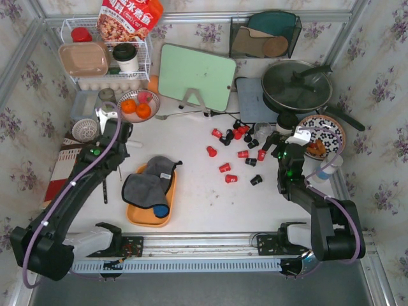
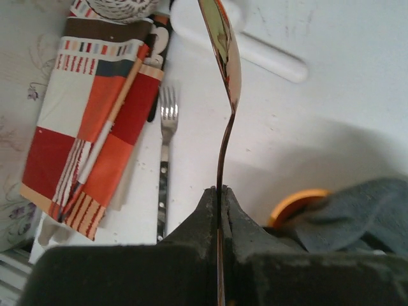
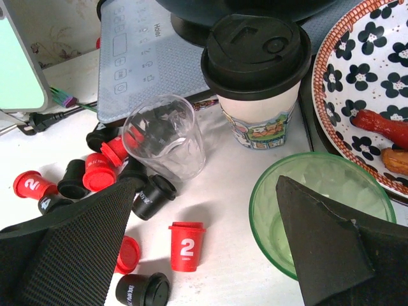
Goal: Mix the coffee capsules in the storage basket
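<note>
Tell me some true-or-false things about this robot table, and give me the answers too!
1. The left tool is shut on a shiny spoon. True.
2. All the coffee capsules are inside the storage basket. False: the coffee capsules lie scattered on the white table.
3. A grey cloth lies in the storage basket. True.
4. The right tool is holding a red capsule. False: it is open and holds nothing.
</note>
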`<state>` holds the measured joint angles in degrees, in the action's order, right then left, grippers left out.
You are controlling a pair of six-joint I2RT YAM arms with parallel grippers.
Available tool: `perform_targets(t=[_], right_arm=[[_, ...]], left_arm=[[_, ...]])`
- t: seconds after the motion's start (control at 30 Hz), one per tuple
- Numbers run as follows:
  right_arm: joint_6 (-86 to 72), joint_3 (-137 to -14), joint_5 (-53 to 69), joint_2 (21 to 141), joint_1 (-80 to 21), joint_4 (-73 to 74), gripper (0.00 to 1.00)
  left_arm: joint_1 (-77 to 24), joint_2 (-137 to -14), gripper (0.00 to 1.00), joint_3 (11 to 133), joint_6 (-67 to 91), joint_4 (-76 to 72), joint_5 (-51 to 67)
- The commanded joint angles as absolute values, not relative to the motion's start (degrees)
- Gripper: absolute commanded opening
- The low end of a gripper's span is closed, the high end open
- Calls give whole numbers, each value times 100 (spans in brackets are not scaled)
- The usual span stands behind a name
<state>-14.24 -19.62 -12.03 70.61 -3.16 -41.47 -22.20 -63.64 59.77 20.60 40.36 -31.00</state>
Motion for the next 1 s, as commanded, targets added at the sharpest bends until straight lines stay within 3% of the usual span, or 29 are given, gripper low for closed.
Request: perform_targets(t=[0.0,0.23,0.3,0.4,0.53,0.8,0.97], right_arm=[[-1420,-2073,-1129,7127,-312,-4181,100],[-1478,-2105,-1060,7125,-310,-4202,100],[-1497,-2139,-1093,7153,-304,-4144,100],[-1503,-2124,-1099,7139,-309,-4140,100],[-1504,-2097,-1090,7117,-304,-4182,100],[-1468,-2103,-1140,7139,-306,-4166,100],[-1465,-2101,-1126,7133,-308,-4166,100]], left_arm=[[-1771,-6770,0,6170,1503,3266,-2908],[-1841,-7826,0,7273,2407,3381,-1157],[-2129,-8215,0,7617,2130,3210,-1211],[-2585,-8934,0,8273,1109,3038,-1579],[-2704,-9748,0,8963,-194,2707,-938],[-2843,-10959,0,9021,-3976,1873,209],[-2936,-11892,0,9376,-5396,1329,-174]])
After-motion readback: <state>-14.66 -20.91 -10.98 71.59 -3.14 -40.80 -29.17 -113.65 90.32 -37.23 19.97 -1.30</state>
